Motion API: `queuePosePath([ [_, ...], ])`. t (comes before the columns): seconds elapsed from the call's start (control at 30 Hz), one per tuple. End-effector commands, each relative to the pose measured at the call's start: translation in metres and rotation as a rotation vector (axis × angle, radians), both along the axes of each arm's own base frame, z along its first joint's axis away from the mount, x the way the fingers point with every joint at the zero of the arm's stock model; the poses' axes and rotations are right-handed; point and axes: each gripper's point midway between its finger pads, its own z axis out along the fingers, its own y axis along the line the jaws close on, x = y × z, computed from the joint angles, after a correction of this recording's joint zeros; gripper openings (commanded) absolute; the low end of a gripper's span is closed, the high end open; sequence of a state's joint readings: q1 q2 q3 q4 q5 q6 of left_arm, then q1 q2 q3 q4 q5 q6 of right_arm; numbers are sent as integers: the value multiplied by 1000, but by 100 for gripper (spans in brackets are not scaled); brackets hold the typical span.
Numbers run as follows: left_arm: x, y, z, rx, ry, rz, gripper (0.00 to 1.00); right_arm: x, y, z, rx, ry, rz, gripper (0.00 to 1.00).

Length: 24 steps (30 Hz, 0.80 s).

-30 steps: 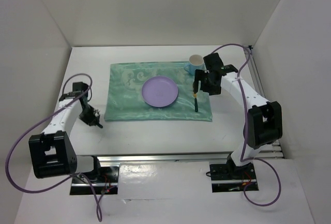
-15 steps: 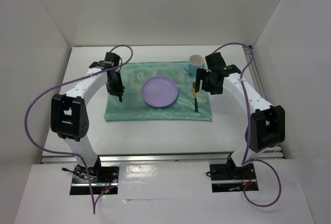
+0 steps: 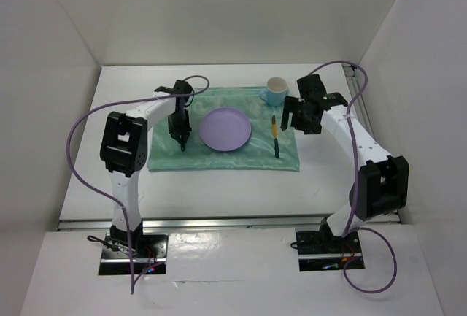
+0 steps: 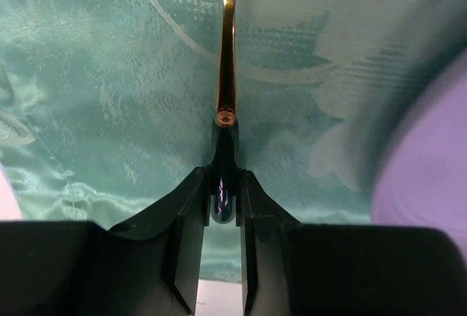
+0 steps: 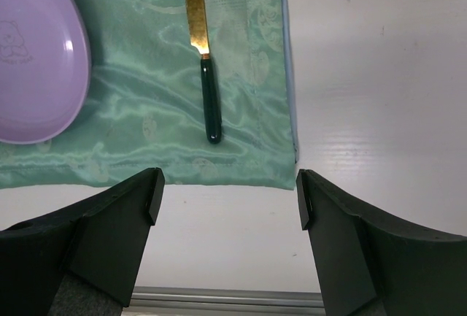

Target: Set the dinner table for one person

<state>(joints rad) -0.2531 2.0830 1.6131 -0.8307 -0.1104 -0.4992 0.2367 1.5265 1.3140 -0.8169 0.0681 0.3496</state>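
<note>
One table (image 3: 219,192) was seen under all the other things, with its long side running left to right. One cloth (image 3: 219,159) was spread on it. One plate (image 3: 226,128) and one knife (image 3: 276,137) were laid on the cloth, the knife just right of the plate. One cup (image 3: 276,90) was stood at the cloth's far right corner. The left claw (image 4: 223,185) was pinched on the dark handle of one gold utensil (image 4: 226,75), left of the plate. The right claw (image 5: 228,185) was spread wide above the knife, with nothing held.
</note>
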Motion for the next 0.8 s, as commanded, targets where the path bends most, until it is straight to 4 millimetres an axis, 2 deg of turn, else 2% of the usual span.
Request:
queuePosePath([
  [0.0, -2, 5, -10, 46, 26, -3, 0, -6, -12, 6, -24, -9, -24, 86],
  [0.07, -3, 6, -8, 76, 37, -9, 1, -6, -12, 6, -24, -9, -24, 88],
  [0.13, -2, 7, -8, 109, 41, 12, 24, -6, -12, 8, -24, -8, -24, 91],
  [0.17, -4, 8, -8, 112, 49, 12, 42, -6, -12, 8, -24, -9, -24, 94],
  [0.2, -4, 8, -8, 112, 49, 12, 47, -6, -11, 8, -19, -8, -33, 99],
  [0.23, -3, 9, -4, 119, 36, 14, 53, -6, -11, 8, -19, -8, -34, 99],
  [0.3, -2, 9, 11, 111, 8, 16, 72, -3, -11, 15, -16, -20, -34, 99],
  [0.37, -4, 9, 23, 105, -9, 17, 78, -1, -13, 28, -15, -55, -62, 99],
  [0.4, -1, 8, 41, 93, -50, 19, 79, -1, -19, 30, -29, -53, -79, 99],
  [0.47, -4, 5, 65, 59, -76, 15, 79, -1, -28, 45, -51, -97, -134, 99],
  [0.5, -2, 2, 80, 39, -113, 14, 79, -1, -31, 45, -57, -101, -153, 99],
  [0.53, -6, 2, 107, 13, -171, 1, 79, -2, -33, 53, -56, -120, -173, 99],
  [0.63, -14, -6, 148, -64, -266, -49, 79, -8, -41, 64, -73, -148, -212, 99],
  [0.67, -23, -9, 172, -105, -322, -59, 79, -11, -42, 64, -73, -149, -212, 99],
  [0.77, -37, -6, 196, -130, -388, -73, 81, -19, -45, 69, -67, -181, -227, 99],
])
